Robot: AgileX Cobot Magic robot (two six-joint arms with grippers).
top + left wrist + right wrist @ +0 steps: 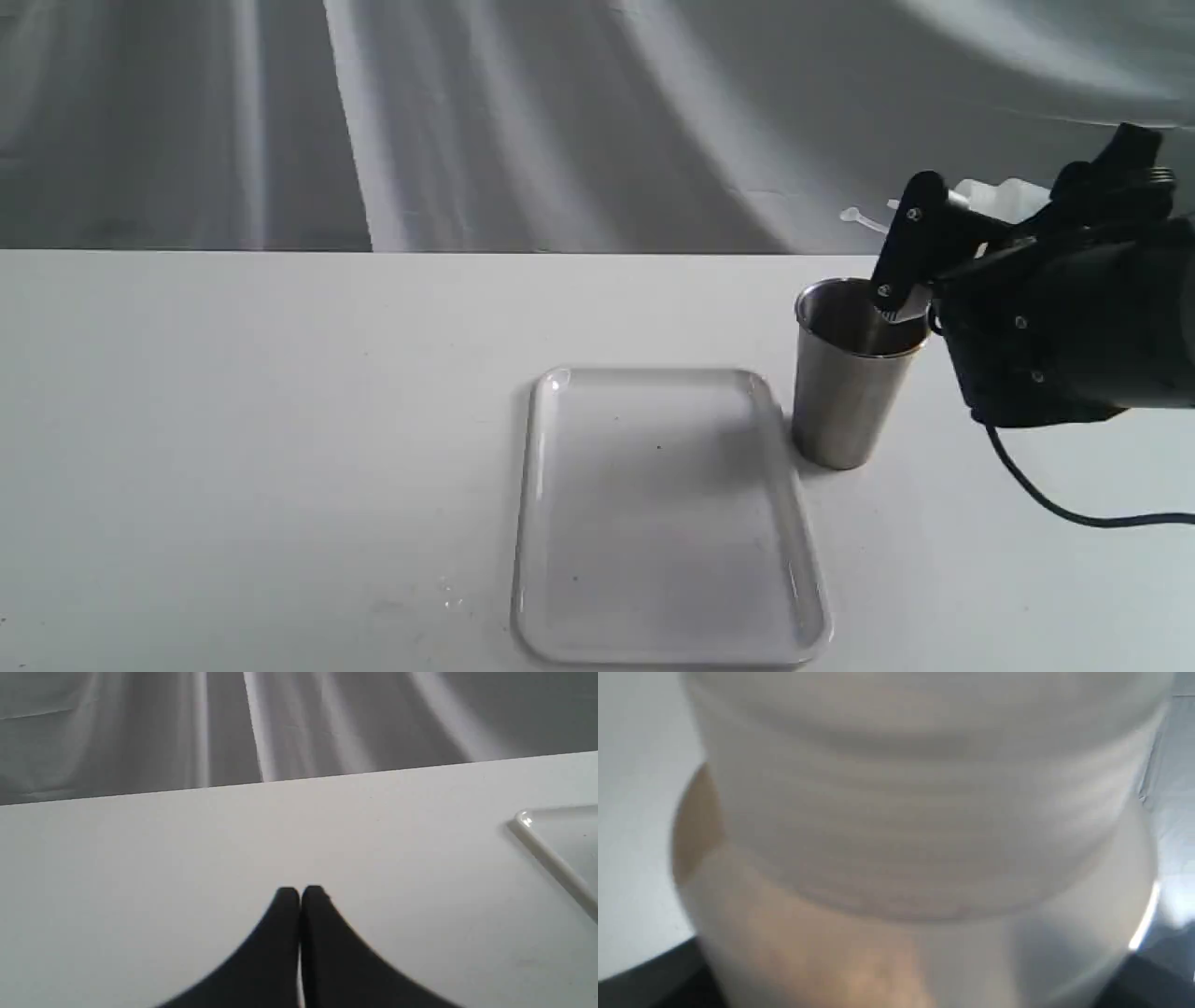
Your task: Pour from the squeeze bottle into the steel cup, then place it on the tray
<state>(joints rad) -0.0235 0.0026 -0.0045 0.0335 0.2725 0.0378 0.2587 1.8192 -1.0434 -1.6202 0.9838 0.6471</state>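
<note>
I read the right gripper as clamped around the squeeze bottle, which fills its wrist camera with amber liquid showing. The nozzle shows in the exterior view, above the steel cup just below the fingers. Risk: tilting with the nozzle off the rim spills onto the table, and the near finger can knock the cup toward the tray beside it. The left gripper is closed on nothing.
</note>
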